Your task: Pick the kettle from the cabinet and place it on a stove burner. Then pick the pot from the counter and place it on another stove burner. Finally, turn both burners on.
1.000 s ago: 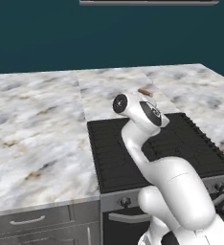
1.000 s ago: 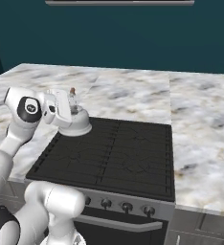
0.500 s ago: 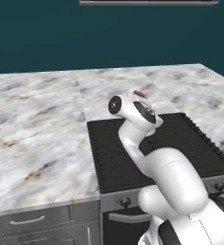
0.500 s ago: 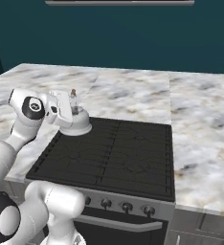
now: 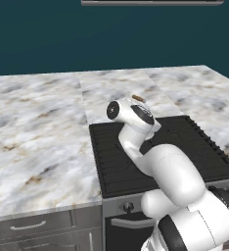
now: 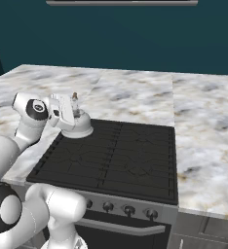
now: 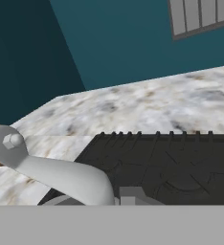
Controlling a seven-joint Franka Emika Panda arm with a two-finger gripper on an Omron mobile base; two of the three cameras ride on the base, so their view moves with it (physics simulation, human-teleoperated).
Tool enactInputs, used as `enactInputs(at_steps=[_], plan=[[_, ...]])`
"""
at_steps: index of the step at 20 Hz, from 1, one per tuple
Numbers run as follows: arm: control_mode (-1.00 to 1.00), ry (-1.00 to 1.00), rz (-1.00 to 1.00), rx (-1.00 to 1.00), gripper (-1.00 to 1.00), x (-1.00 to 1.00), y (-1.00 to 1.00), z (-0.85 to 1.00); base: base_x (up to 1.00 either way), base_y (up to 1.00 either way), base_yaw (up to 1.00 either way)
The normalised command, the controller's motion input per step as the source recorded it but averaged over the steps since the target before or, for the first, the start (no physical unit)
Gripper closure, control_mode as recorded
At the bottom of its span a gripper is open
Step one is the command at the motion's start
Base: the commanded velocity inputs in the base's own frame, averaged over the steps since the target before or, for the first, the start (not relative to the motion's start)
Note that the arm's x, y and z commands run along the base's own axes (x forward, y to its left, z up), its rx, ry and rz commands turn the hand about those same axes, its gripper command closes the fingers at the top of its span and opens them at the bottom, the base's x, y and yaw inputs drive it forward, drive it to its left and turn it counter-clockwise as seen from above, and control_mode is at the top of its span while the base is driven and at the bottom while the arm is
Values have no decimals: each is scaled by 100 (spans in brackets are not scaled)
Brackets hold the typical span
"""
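kettle is being held at the stove's back-left burner | gripper is pinching its handle, apparently not yet releasing | pot and both knobs are waiting

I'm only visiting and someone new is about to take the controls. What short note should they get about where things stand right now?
Gripper: shut on the thick curved handle of the small rounded silvery-white kettle.
Kettle: at the far left corner of the black grated stove burners; whether it rests there or hangs just above, I cannot tell.
White-grey veined marble counter: surrounds the stove.
Done: kettle brought to the stove.
Left: release it, fetch the pot, turn both burners on with the dark round knobs.
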Motion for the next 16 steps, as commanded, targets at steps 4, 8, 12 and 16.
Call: enactInputs(at_steps=[4,8,12,16], plan=[[-100,-1,0,0,100,26,0,-18,0,0,0],[-100,-2,0,0,100,24,0,-17,0,0,0],[-100,-2,0,0,100,25,1,-13,0,0,0],[-100,0,0,0,100,26,5,-11,0,0,0]])
